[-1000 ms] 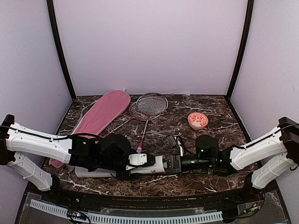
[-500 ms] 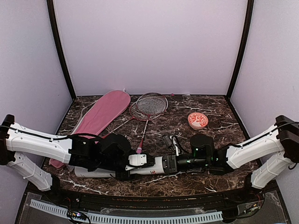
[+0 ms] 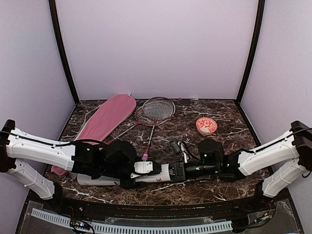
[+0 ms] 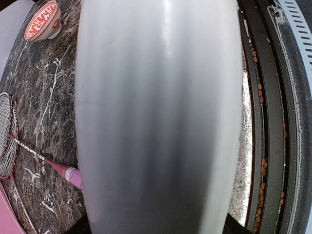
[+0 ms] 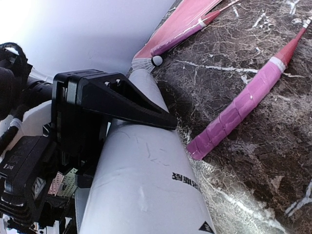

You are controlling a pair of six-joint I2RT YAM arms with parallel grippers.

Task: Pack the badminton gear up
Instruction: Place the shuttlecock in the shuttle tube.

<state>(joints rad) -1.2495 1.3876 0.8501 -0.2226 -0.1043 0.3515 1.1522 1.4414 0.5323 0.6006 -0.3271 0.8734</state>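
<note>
The white tube (image 3: pixel 163 172) lies on its side along the table's near edge. My left gripper (image 3: pixel 130 170) is part open around its middle; the tube fills the left wrist view (image 4: pixel 156 117). My right gripper (image 3: pixel 177 170) is at the tube's right end. Its fingers are hidden in the right wrist view, where the tube (image 5: pixel 146 185) runs under the camera. One shuttlecock (image 5: pixel 146 62) lies by the tube's far end. Two red rackets (image 3: pixel 157 109) lie crossed at mid table, one pink handle (image 5: pixel 239 109) close to the tube. The pink bag (image 3: pixel 107 117) lies at the back left.
A red-and-white bowl (image 3: pixel 206 126) stands at the back right and also shows in the left wrist view (image 4: pixel 43 22). The table's black front rail (image 4: pixel 273 122) runs close beside the tube. Purple walls close in the back and sides.
My right arm has barely moved, and its gripper has begun to open at the tube's right end. The left arm and the tube have stayed put.
</note>
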